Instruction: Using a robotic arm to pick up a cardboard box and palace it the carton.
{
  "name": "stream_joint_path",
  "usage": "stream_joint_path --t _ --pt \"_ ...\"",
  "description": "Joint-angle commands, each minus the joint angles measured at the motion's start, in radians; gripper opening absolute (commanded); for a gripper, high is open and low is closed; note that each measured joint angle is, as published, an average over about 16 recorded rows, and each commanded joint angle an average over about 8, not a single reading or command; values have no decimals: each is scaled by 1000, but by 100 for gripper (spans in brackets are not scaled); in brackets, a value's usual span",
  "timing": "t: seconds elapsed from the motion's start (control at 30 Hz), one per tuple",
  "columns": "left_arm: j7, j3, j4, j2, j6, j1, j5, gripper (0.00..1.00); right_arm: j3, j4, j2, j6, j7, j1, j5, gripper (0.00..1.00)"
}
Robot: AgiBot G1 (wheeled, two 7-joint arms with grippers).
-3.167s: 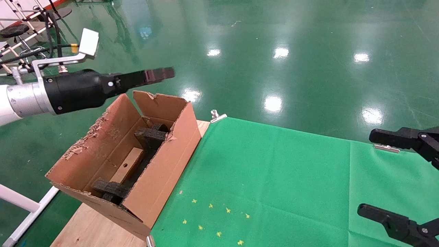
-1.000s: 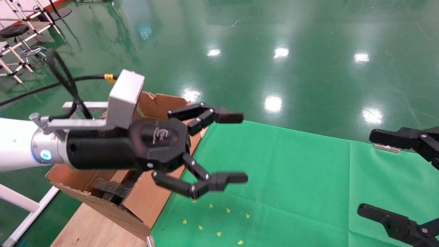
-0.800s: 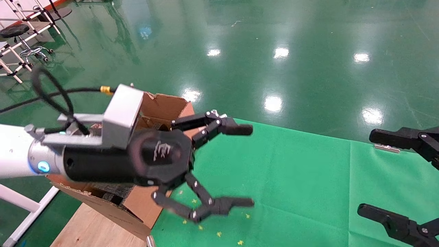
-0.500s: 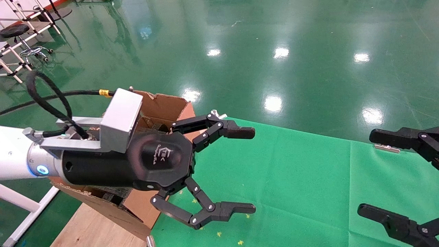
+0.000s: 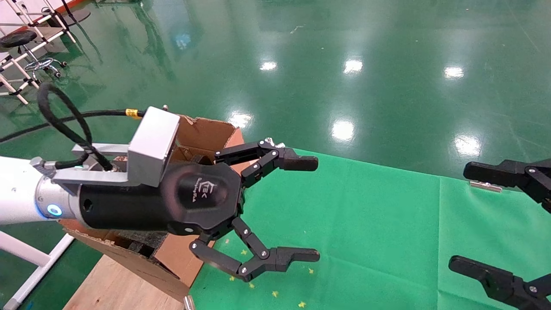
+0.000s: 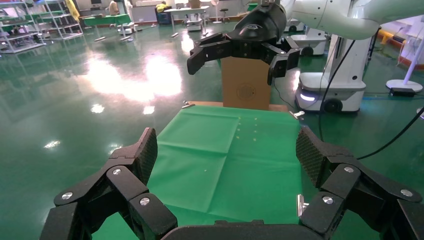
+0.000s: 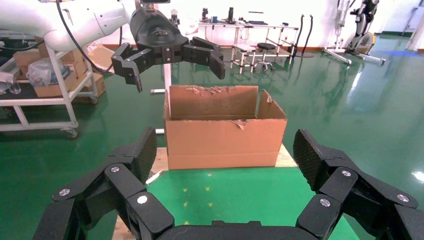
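The white-and-silver robotic arm reaches in from the left of the head view. Its black gripper [image 5: 309, 209] is open and empty, held above the green cloth beside the carton [image 5: 206, 131]. It also shows in the right wrist view [image 7: 175, 70] and the left wrist view [image 6: 240, 64]. The carton [image 7: 222, 137], brown with torn flaps, stands on the table's left end. The cardboard box is hidden. My left gripper [image 6: 227, 155] and right gripper [image 7: 222, 155] are open and empty. Black fingers [image 5: 486, 173] show at the right edge of the head view.
A green cloth [image 5: 353, 215] covers the table, held by metal clips [image 5: 272, 144]. Yellow star marks [image 5: 275, 293] lie near the carton's front corner. Bare wood [image 5: 112, 288] shows under the carton. Glossy green floor surrounds the table.
The robotic arm has swung from the far left of the carton across it to the cloth side and risen a little. Its fingers are still spread wide. The box, seen inside the carton earlier, is now hidden.
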State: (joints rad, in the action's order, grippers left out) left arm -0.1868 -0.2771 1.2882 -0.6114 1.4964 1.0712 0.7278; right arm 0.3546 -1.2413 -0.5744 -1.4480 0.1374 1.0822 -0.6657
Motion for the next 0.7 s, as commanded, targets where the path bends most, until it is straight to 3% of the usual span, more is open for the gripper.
stream_joint_path --t 0.03,0.7 --pt "-1 -1 -2 0 0 1 0 100 0 0 0 0 0 0 0 100" --pt "-2 -3 -6 0 -1 4 2 100 0 0 0 0 0 0 0 100"
